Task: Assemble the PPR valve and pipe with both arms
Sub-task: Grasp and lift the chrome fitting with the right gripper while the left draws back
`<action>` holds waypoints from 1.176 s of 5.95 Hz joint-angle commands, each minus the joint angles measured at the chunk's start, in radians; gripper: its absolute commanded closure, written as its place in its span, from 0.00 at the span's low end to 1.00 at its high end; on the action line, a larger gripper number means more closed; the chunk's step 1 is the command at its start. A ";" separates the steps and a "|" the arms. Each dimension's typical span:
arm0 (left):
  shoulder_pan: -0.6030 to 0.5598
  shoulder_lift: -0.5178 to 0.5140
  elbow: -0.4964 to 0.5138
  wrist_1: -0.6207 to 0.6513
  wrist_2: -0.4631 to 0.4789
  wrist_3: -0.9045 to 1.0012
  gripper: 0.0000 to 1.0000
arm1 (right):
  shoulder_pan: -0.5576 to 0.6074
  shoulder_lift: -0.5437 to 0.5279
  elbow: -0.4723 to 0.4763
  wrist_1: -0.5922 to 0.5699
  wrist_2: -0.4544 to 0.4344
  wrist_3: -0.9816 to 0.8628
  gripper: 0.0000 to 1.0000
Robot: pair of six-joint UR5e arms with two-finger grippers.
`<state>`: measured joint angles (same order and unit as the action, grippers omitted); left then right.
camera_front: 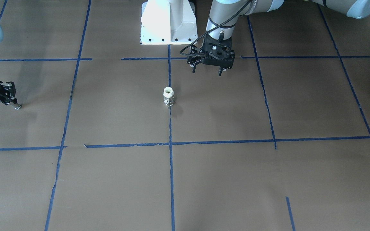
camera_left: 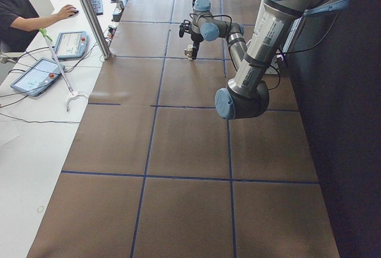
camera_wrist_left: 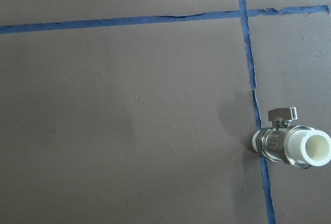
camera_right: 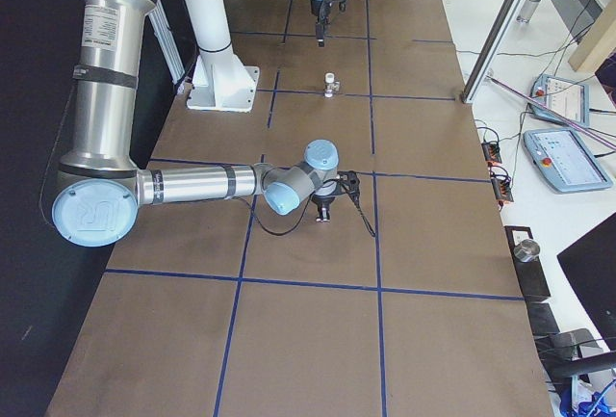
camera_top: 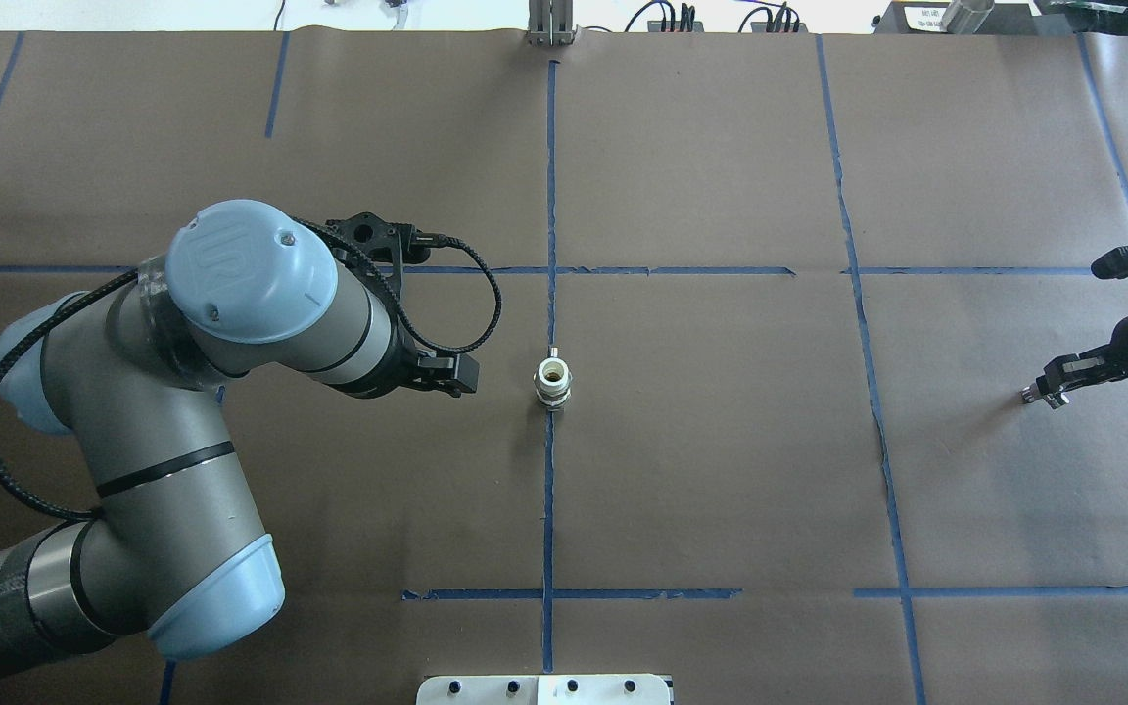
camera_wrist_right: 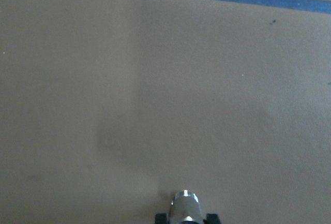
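Note:
The PPR valve (camera_front: 169, 96) stands upright on the centre tape line, with white ends and a metal middle; it also shows in the overhead view (camera_top: 552, 381) and the left wrist view (camera_wrist_left: 291, 146). My left gripper (camera_front: 207, 70) hovers open and empty beside it, on the robot's side; in the overhead view (camera_top: 451, 374) it is left of the valve. My right gripper (camera_front: 13, 104) is far out at the table's side, low over the paper, closing on the small metal pipe (camera_front: 17, 107). The pipe also shows in the overhead view (camera_top: 1027, 396) and the right wrist view (camera_wrist_right: 185, 207).
The white pedestal (camera_front: 169, 22) stands at the robot's base behind the valve. Blue tape lines (camera_front: 171, 160) divide the brown table cover into squares. An operator (camera_left: 24, 8) and tablets (camera_left: 37, 74) are at a side bench beyond the table's edge.

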<state>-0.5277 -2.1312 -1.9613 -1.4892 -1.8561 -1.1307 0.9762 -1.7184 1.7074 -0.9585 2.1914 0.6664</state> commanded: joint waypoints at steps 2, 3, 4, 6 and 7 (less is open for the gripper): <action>-0.002 0.007 -0.026 0.000 0.001 0.000 0.00 | 0.010 0.002 0.137 -0.022 0.049 0.060 1.00; -0.003 0.038 -0.056 0.001 0.000 0.000 0.00 | 0.007 0.084 0.184 -0.026 0.062 0.258 1.00; -0.005 0.107 -0.114 0.000 0.000 0.006 0.00 | -0.070 0.256 0.196 -0.037 0.076 0.559 1.00; -0.006 0.158 -0.143 0.000 0.002 0.006 0.00 | -0.233 0.617 0.193 -0.268 -0.029 0.871 1.00; -0.006 0.171 -0.142 0.001 0.003 0.000 0.00 | -0.319 0.761 0.184 -0.457 -0.139 0.895 1.00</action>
<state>-0.5332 -1.9748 -2.1010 -1.4890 -1.8542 -1.1264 0.7426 -1.1161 1.8979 -1.2433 2.1489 1.4974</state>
